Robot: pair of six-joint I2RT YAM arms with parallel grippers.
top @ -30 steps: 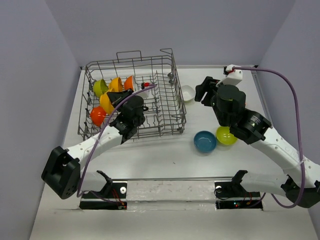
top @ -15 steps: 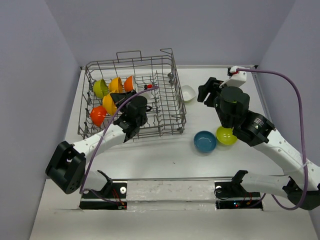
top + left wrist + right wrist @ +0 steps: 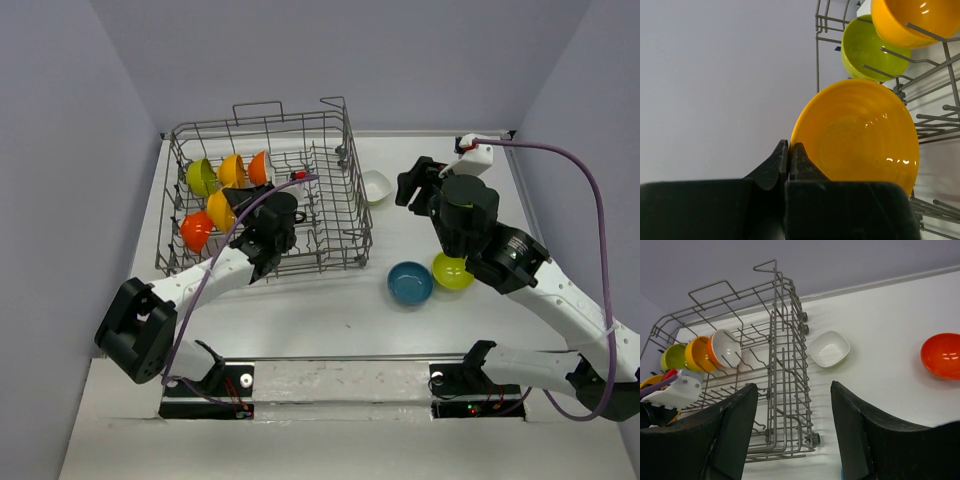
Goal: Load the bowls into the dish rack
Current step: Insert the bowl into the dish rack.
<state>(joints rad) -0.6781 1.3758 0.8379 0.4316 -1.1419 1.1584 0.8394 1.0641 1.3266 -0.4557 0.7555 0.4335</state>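
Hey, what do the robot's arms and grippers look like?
The left arm and right arm have white links and bulky black joints. The left gripper and right gripper each have two black wedge-shaped fingers. A purple cable loops to each wrist, beside a white camera mount.

Grey wire dish rack (image 3: 330,225), tall-sided, upright at the far left of the tabletop (image 3: 330,320). Holds five on edge at its left end: in the far row lime green bowl (image 3: 200,176), orange-yellow bowl (image 3: 232,169) and orange bowl (image 3: 258,166) with a white inside; nearer, second orange-yellow bowl (image 3: 218,210) and red-orange bowl (image 3: 195,231). Loose on the tabletop, mouths up: white bowl (image 3: 375,185) just beside the rack, second red-orange bowl (image 3: 941,355) to its right, teal bowl (image 3: 410,283) just beside second lime green bowl (image 3: 452,271).
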